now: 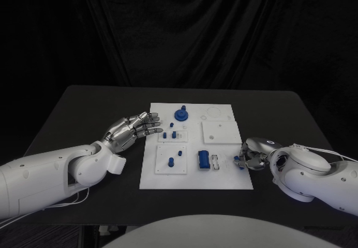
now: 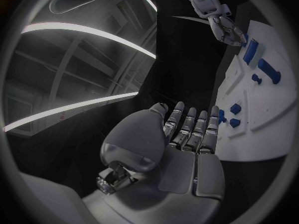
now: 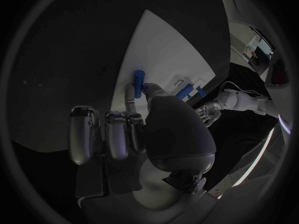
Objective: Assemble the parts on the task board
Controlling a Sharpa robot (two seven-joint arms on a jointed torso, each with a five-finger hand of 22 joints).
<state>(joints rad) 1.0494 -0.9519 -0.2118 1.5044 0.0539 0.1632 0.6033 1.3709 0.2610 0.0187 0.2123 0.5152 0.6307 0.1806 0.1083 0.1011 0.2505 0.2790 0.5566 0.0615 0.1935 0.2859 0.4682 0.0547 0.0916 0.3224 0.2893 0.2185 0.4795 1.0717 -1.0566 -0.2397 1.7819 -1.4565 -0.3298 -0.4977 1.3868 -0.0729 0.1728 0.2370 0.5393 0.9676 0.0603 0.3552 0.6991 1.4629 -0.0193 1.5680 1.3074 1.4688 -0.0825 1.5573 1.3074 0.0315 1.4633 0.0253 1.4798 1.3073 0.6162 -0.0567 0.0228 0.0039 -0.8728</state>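
The white task board [image 1: 224,178] lies mid-table. On it are a round blue part with a knob [image 1: 181,113], several small blue pegs [image 1: 175,134] and a tall blue block [image 1: 203,159]. My right hand [image 1: 252,155] sits at the board's right edge and pinches a short blue cylinder [image 3: 139,78] between thumb and a finger, just over the board [image 3: 162,45]. My left hand [image 1: 133,129] hovers at the board's left edge with its fingers [image 2: 190,127] straight, apart and holding nothing. The left wrist view shows the board [image 2: 268,114], the blue block [image 2: 251,50] and the right hand [image 2: 224,27] beyond it.
A raised white square plate [image 1: 221,132] sits on the board's right half, with a round recess [image 1: 214,111] behind it. A narrow slot piece [image 1: 215,162] lies beside the blue block. Bare black table [image 1: 97,108] surrounds the board on all sides.
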